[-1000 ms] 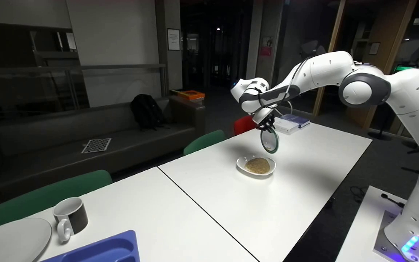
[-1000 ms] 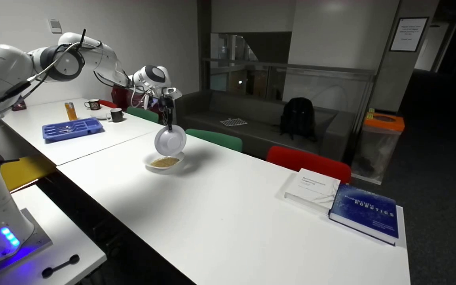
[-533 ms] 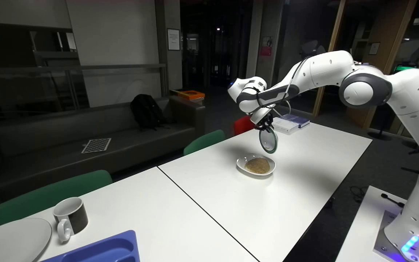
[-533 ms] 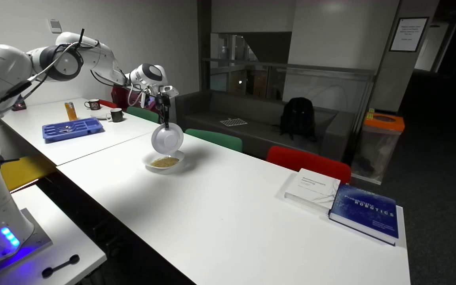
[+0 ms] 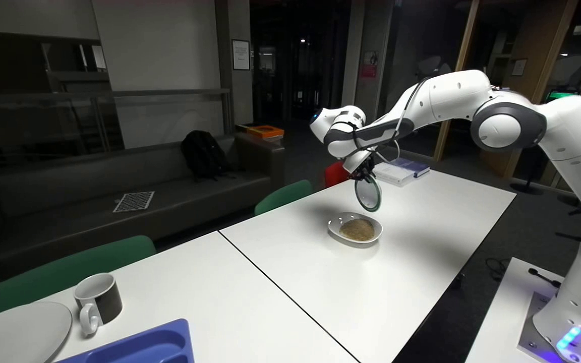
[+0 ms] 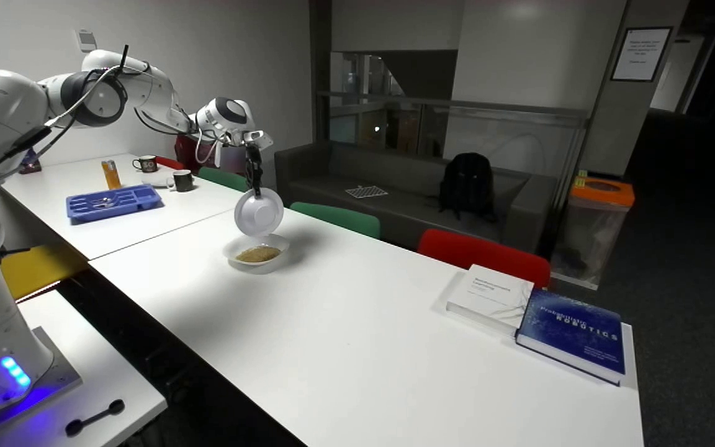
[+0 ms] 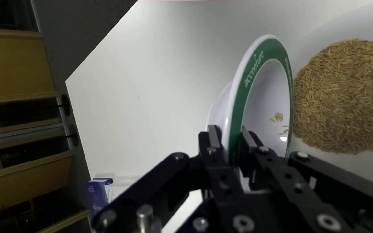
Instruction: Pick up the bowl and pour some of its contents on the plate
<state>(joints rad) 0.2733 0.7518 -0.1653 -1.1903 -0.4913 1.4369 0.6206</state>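
The bowl is white with a green printed rim. My gripper point(image 7: 230, 131) is shut on the bowl's rim and holds the bowl point(image 7: 270, 84) tipped nearly on edge. In both exterior views the bowl point(image 5: 368, 194) point(image 6: 258, 214) hangs just above the far side of the white plate point(image 5: 335, 227) point(image 6: 231, 251), apart from it. The contents, tan rice-like grains point(image 7: 345, 97), lie in a wide heap on the plate point(image 7: 367, 22). The heap also shows in both exterior views point(image 5: 357, 230) point(image 6: 258, 254). A few grains cling inside the bowl.
A white book point(image 6: 491, 295) and a blue book point(image 6: 571, 335) lie at one table end. A blue tray point(image 6: 112, 203), a mug point(image 5: 98, 300), a larger white plate point(image 5: 18, 330) and an orange can point(image 6: 110, 175) stand on the adjoining table. Chairs line the far edge.
My gripper and the tilted bowl have moved slightly left in both exterior views, and a little up in an exterior view. The heap on the plate looks the same.
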